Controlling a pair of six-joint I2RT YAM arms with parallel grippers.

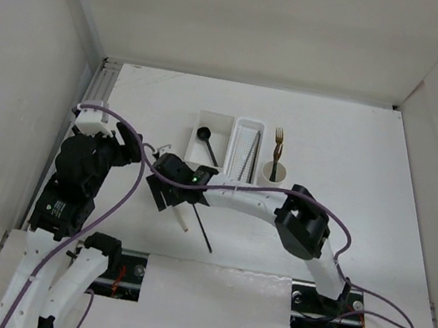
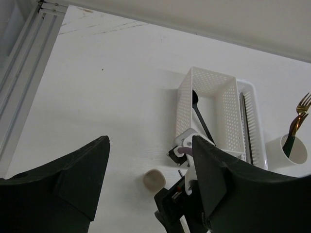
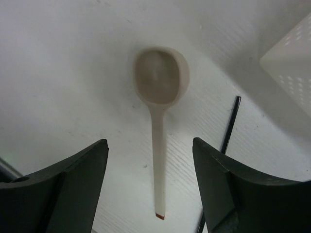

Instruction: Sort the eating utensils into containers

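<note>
Top external puts me at roughly half done. I see the black spoon (image 1: 206, 138) lying in the square box (image 1: 214, 117). Some thin metal sticks (image 1: 248, 154) are in the narrow basket (image 1: 249, 122) next to it, and the gold fork (image 1: 278, 140) stands tines-up in the round cup (image 1: 279, 177). I can't count the sticks from here.

Left out on the table (image 1: 356, 154):
- the beige spoon (image 3: 158, 121), lying flat, hollow side up as far as I can tell
- one black chopstick (image 3: 228, 131) just beside it, not touching

Both sit near the box's front corner, outside it. The brown-gold fork shows in the round cup, so it isn't out on the table.

Wrist cam shows the right gripper (image 3: 149, 145) spread wide and hovering over the beige spoon. The handle runs between its two fingers, with no contact that I can see. My read is that this is the pre-grasp for the spoon, which I'd expect to join the black spoon in the square box. After that the black chopstick should go to the basket.

On the other side, the left gripper (image 2: 149, 141) is also spread wide and holds nothing. It sits off to the left of the containers, apart from all the cutlery.

Risk as I see it: the spoon handle is slim and flat on the table. The close has to come down low and centred, or the fingers may ride over it.
</note>
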